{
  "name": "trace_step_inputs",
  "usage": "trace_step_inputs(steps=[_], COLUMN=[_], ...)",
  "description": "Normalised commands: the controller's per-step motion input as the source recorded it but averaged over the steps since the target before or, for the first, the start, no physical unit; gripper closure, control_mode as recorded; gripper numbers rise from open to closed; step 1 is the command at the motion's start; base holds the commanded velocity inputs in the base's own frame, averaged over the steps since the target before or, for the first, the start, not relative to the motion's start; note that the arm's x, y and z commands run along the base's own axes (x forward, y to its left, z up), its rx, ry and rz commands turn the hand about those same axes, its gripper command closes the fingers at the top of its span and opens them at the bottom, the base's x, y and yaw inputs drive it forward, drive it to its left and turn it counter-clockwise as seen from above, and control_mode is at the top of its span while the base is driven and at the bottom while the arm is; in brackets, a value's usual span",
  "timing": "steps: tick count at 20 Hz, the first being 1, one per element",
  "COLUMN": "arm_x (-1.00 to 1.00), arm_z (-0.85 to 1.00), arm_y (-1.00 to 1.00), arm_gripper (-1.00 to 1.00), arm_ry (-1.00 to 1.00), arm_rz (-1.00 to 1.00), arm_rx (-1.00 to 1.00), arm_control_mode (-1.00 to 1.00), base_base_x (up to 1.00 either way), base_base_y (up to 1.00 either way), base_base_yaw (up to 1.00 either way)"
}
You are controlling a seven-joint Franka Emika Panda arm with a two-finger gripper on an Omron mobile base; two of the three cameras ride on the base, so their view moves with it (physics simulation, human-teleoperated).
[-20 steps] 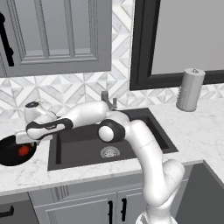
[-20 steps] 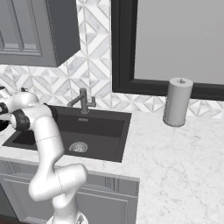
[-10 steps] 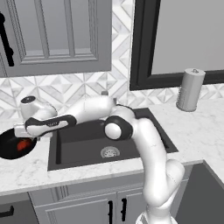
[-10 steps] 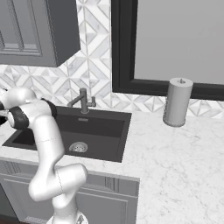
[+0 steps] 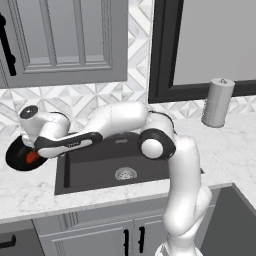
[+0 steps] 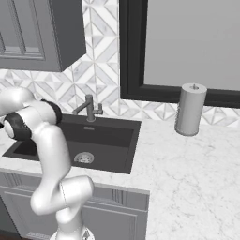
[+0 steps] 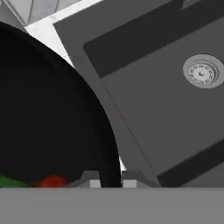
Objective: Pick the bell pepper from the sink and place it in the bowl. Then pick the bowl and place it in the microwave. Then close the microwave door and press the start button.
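Gripper [image 7: 109,180] pinches bowl [image 7: 48,122] rim; bell pepper [image 7: 53,181] half cut off.

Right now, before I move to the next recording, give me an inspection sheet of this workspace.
Surface: white marble counter around a dark sink.
Job's things: red bell pepper lies inside the black bowl, left of the sink; sink holds just its drain.
Clutter: grey paper towel roll upright on the counter, right of the sink.
Grippers: gripper shut on the bowl rim, one fingertip either side.
Cables: nothing seen.
Surroundings: faucet, patterned tile backsplash, grey cabinets, dark-framed window.
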Motion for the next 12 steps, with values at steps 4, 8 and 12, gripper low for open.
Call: trace_step_inputs(steps=[4, 8, 12], arm_x=[-0.41, -0.44, -0.44], arm_z=[0.82, 0.81, 0.7], arm_y=[-0.65, -0.79, -0.74], arm_gripper=[1.0, 1.0, 1.0], arm_ry=[-0.19, -0.11, 0.0], arm_rz=[-0.35, -0.36, -0.4], arm_rx=[0.05, 0.1, 0.35], arm_control_mode=[-1.0, -1.0, -1.0], base_base_x=[0.0, 0.0, 0.0], base_base_y=[0.0, 0.0, 0.0], base_base_yaw=[0.0, 0.0, 0.0])
